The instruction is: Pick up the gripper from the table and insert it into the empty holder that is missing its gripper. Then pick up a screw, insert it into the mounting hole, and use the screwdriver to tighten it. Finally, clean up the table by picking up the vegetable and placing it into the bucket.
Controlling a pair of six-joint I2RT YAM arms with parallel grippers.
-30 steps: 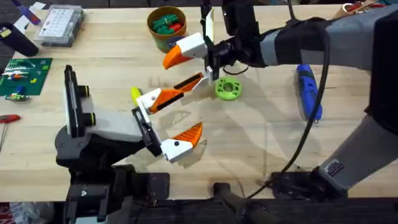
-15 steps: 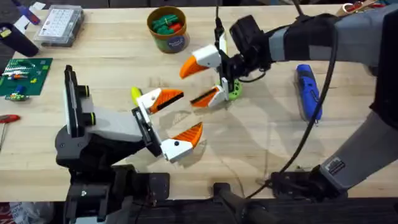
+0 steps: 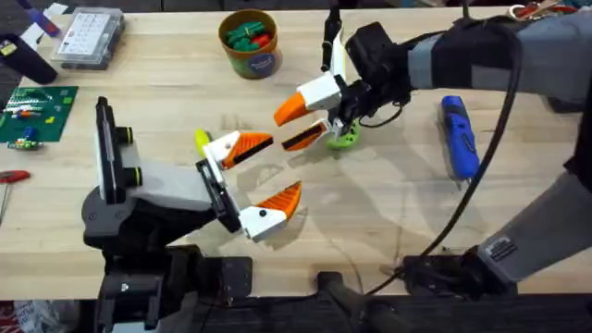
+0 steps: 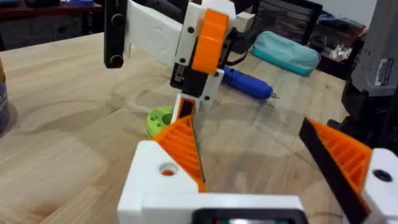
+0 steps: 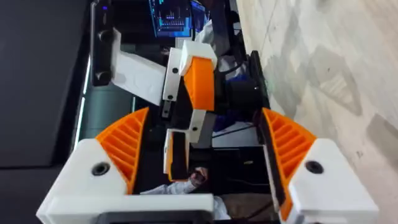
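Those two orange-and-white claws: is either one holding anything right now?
No, nothing is held. The left gripper hangs open above the table. The right gripper is open too, beside the lime-green ring, with nothing between its fingers.

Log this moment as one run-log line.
left gripper: open, well above table | right gripper: open, beside green ring | bucket: holds green pieces | blue screwdriver: lying flat

One bucket (image 3: pixel 248 42), one blue screwdriver (image 3: pixel 459 137), two hands (image 3: pixel 263 176)
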